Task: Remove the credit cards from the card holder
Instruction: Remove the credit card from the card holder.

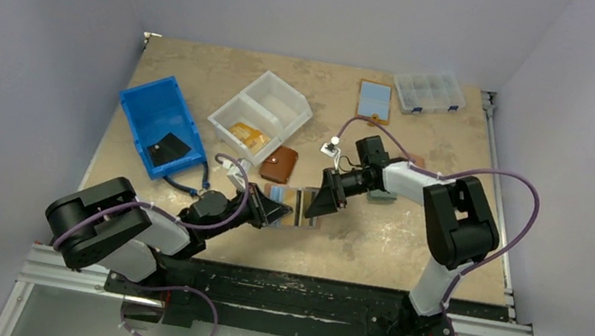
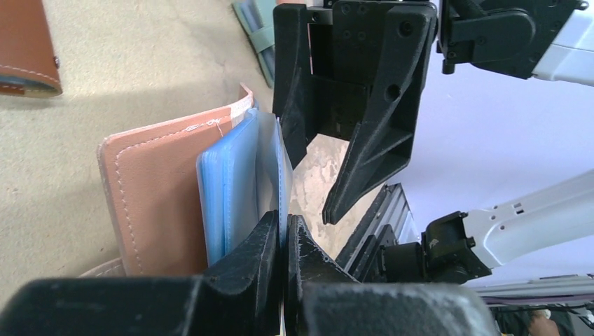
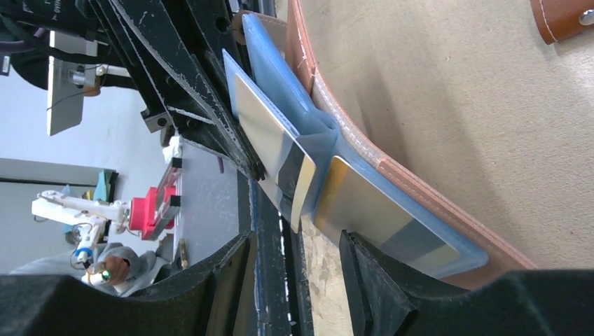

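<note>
The tan leather card holder point(image 2: 150, 203) stands open on the table between my grippers, in the top view point(image 1: 299, 200) too. Its blue plastic sleeves point(image 2: 231, 182) fan out, with silver and gold cards point(image 3: 263, 129) inside that reflect the light. My left gripper point(image 2: 284, 234) is shut on the edge of one sleeve leaf. My right gripper point(image 3: 298, 241) is open just in front of the fanned leaves. Its right finger point(image 3: 368, 273) lies beside the sleeve on the holder's lower panel point(image 3: 392, 224). It also shows in the left wrist view point(image 2: 329, 210).
A second brown wallet point(image 1: 280, 163) lies just behind the holder. A white bin point(image 1: 263, 107) and a blue bin point(image 1: 157, 122) stand at the back left. A light-blue card on a tan panel point(image 1: 374, 101) and a clear organizer box point(image 1: 428, 91) lie at the back right.
</note>
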`<action>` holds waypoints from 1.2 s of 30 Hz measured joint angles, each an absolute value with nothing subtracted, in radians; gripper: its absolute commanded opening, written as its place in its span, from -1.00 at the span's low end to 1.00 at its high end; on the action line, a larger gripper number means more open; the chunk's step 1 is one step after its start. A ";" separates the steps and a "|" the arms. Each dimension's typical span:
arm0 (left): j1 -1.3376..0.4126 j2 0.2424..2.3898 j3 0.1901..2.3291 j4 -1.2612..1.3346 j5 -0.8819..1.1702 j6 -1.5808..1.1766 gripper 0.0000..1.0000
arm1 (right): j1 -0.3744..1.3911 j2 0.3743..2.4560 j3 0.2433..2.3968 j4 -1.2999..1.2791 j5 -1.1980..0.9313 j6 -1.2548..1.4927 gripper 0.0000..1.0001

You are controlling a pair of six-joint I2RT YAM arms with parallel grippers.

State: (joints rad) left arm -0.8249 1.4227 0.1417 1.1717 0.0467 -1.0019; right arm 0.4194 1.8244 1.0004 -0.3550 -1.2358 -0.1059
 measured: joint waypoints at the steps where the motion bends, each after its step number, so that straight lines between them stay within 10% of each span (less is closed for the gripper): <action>1: -0.825 1.423 0.141 1.180 0.049 -1.002 -1.00 | 0.417 1.822 1.000 -0.356 -1.242 -0.106 0.11; 25: -0.828 1.541 0.150 1.378 0.127 -1.037 -1.00 | 0.403 1.804 1.000 -0.360 -1.380 -0.106 -0.21; 33: -0.840 1.556 0.162 1.399 0.129 -1.039 -1.00 | 0.403 1.804 1.000 -0.321 -1.377 -0.061 -1.00; 36: -0.839 1.556 0.161 1.399 0.119 -1.041 -0.58 | 0.402 1.803 1.000 -0.315 -1.380 -0.045 -1.00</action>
State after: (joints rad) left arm -0.8391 1.5558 0.1612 1.3987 0.1192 -1.0412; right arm 0.4019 1.8030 1.0000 -0.3145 -1.3796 -0.0452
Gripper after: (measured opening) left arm 0.054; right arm 0.022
